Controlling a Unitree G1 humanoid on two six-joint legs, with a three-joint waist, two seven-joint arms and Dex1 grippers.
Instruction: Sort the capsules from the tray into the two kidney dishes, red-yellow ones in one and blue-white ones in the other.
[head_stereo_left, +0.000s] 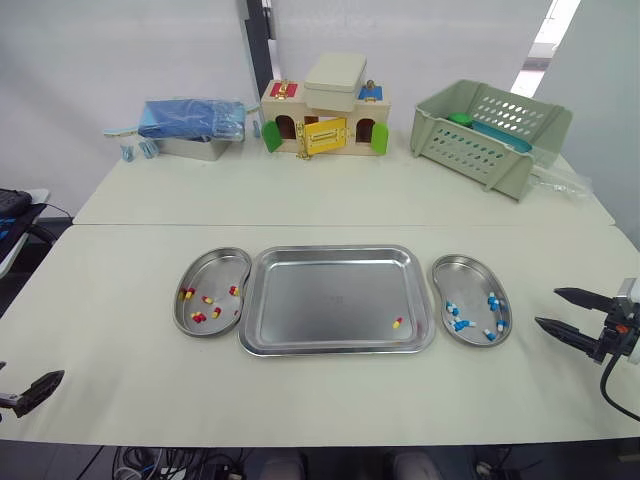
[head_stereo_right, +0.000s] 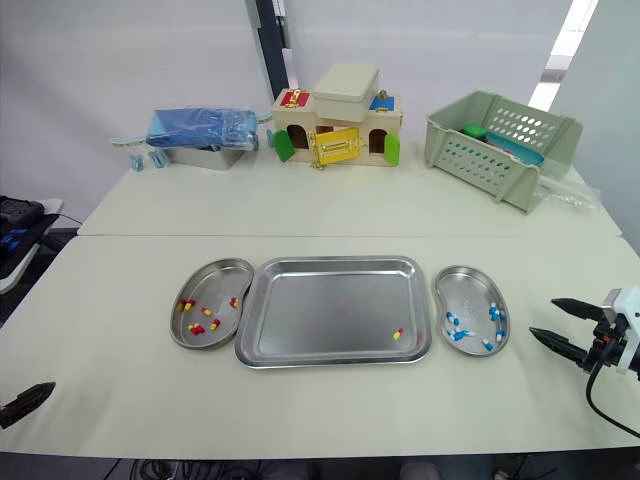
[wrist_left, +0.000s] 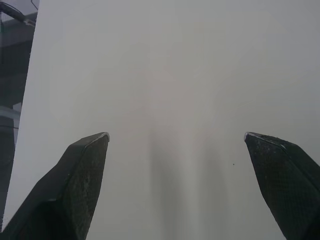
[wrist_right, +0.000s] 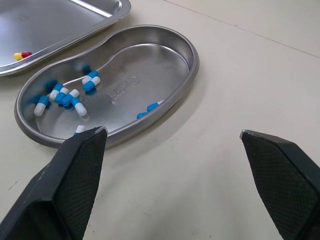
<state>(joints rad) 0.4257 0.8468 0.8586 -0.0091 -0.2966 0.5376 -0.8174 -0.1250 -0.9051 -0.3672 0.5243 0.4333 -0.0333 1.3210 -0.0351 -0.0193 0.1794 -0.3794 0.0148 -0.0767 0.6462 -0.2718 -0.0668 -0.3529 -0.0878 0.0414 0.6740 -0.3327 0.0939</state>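
**One red-yellow capsule lies in the tray, both claws spread**

The tray (head_stereo_left: 330, 252) stands in the middle of the white table (head_stereo_left: 330, 200), between the two kidney dishes. In it lies a single red-yellow capsule (head_stereo_left: 397, 322), close to its near right corner.

The left dish (head_stereo_left: 222, 262) touches the left side of the tray, or nearly so, and holds several red-yellow capsules (head_stereo_left: 199, 317). The right dish (head_stereo_left: 465, 280) is just beside the right side of the tray and holds the blue-white capsules (head_stereo_left: 460, 324), most of them in its near half.

The right gripper (head_stereo_left: 547, 307) is to the right of the right dish, apart from it, above the table. Its two fingers are spread wide and carry nothing. The left gripper (wrist_left: 177, 137) is at the near left edge of the table, well apart from the dishes. Its fingers are also spread wide, with only bare table between them.

At the far side of the table are a blue packet (head_stereo_left: 192, 118), a toy house (head_stereo_left: 325, 122) and a green basket (head_stereo_left: 490, 135).
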